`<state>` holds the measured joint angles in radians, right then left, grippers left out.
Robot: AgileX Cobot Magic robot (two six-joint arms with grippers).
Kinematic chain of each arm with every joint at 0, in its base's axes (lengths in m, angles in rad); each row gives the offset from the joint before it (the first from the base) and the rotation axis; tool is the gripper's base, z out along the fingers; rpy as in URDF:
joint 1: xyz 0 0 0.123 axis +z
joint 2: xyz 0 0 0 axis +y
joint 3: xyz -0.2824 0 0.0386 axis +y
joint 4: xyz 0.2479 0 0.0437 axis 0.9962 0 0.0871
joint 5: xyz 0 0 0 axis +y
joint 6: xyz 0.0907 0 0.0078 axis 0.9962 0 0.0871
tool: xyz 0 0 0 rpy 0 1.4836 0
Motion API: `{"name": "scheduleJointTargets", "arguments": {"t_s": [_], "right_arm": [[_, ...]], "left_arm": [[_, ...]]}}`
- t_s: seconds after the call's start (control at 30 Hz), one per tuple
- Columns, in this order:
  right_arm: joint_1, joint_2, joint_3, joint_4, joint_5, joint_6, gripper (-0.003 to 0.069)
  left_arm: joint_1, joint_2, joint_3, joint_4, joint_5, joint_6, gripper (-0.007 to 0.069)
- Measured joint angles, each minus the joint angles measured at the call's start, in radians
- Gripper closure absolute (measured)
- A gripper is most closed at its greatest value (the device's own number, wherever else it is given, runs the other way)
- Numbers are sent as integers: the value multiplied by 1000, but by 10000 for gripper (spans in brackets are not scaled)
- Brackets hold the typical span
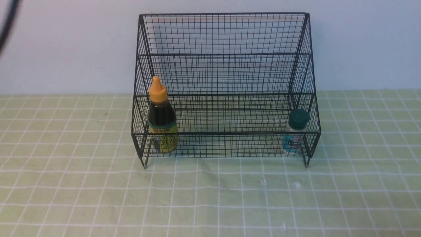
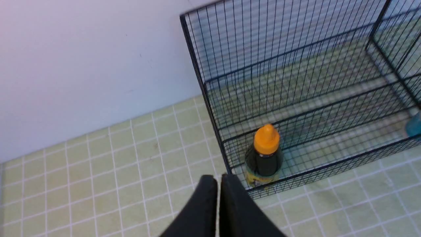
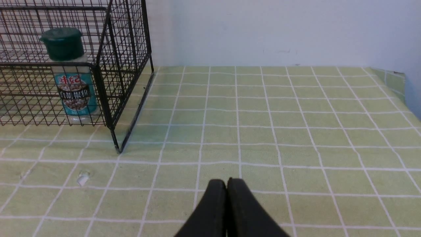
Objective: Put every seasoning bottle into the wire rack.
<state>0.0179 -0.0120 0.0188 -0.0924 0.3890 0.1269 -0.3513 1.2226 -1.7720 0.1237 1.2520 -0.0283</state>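
The black wire rack [image 1: 227, 33] stands at the back of the table against the wall. The dark-sauce bottle [image 1: 161, 117] with its orange pointed cap stands upright in the left end of the lower tier, also seen in the left wrist view [image 2: 264, 154]. The small shaker [image 1: 295, 131] with a dark green lid and teal label stands upright in the right end of that tier, seen too in the right wrist view [image 3: 70, 75]. My left gripper [image 2: 218, 179] is shut and empty, outside the rack's corner [image 2: 210, 98]. My right gripper [image 3: 226, 182] is shut and empty over the cloth, apart from the rack [image 3: 128, 65].
A green checked cloth [image 1: 210, 197] covers the table, ending at a pale wall behind. The table's right edge [image 3: 399, 82] shows in the right wrist view. A dark cable [image 1: 8, 23] crosses the front view's upper left corner. Neither arm shows in the front view.
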Motion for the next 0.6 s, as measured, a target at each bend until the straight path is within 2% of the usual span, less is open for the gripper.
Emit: {"name": "scheduleJointTargets", "arguments": {"t_s": [0.13,0.4,0.6], "right_arm": [[0,0,0,0,0,0,673],[0,0,0,0,0,0,673],[0,0,0,0,0,0,673]], "left_arm": [[0,-140,82,-23,-35,-6,631],[0,-530,531,-49,-260,-97,631],[0,-697,750,-51,-315,-142,631]]}}
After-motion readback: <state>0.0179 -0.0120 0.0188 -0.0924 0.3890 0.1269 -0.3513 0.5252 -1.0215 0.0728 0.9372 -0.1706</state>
